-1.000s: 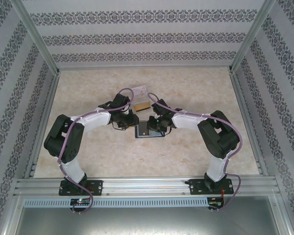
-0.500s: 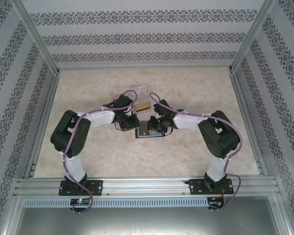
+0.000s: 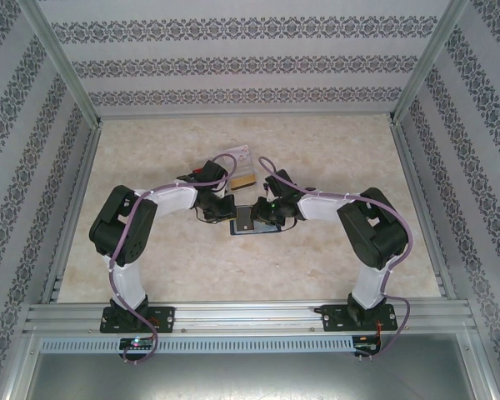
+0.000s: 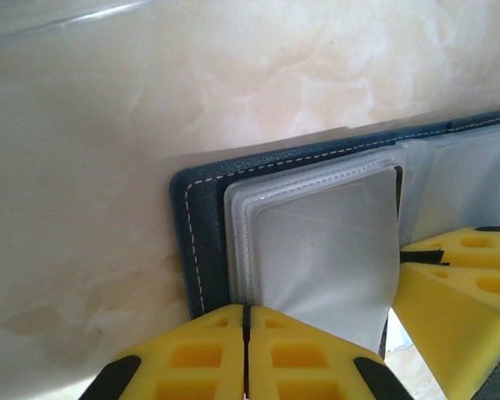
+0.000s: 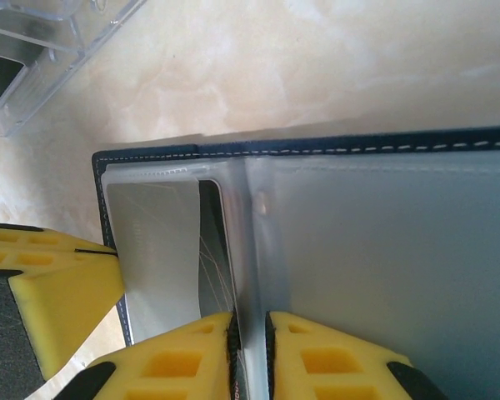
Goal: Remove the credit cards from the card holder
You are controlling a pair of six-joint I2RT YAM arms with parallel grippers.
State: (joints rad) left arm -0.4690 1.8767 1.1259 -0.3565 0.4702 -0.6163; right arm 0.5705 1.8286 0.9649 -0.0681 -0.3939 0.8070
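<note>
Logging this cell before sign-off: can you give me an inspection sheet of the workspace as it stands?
Surface: beige marbled table, no spills seen.
Job's things: card holder lies open between the grippers. A dark card sits in one sleeve. A pale card and an orange-gold card lie beyond it.
Clutter: clear plastic box.
Grippers: left gripper shut at a sleeve's edge, grip unconfirmed. Right gripper part open around the card holder's sleeve fold.
Cables: purple cables run along both arms.
Surroundings: patterned walls, metal frame.
</note>
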